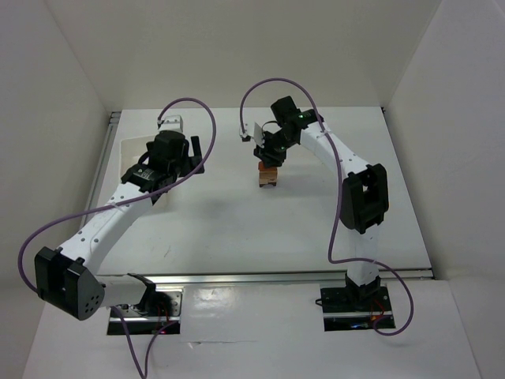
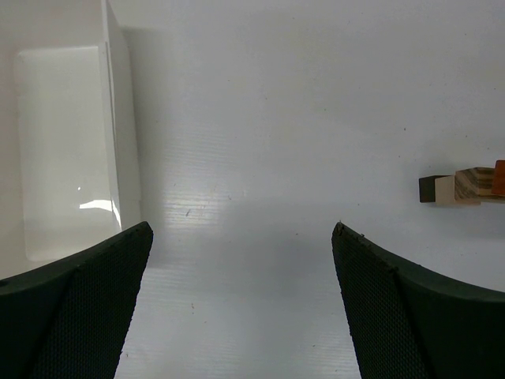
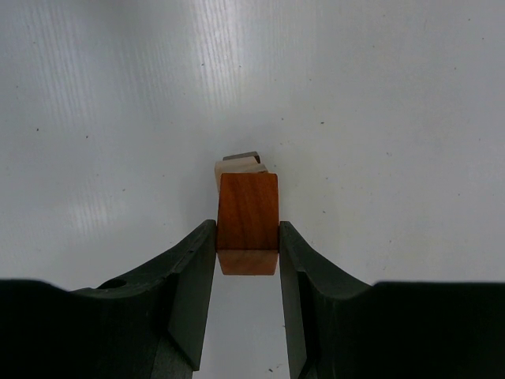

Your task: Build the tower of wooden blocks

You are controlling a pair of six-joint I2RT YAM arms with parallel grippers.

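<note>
I'm clamping my right hand (image 3: 248,234) on the orange-red rectangular wood block over the light tan wood cubes (image 3: 235,168), prob. risking toppling them if releasing off-centre.

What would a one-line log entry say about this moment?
right tool: shut on orange-red block, above stacked blocks | left tool: open, empty, near tray

Off-task items: tray, table, rail
White plastic tray (image 1: 129,156) at 9 o'clock on white table (image 1: 237,229), probably rectangular, partly hidden; metal rail (image 1: 268,278) runs along the 6 o'clock edge.
</note>
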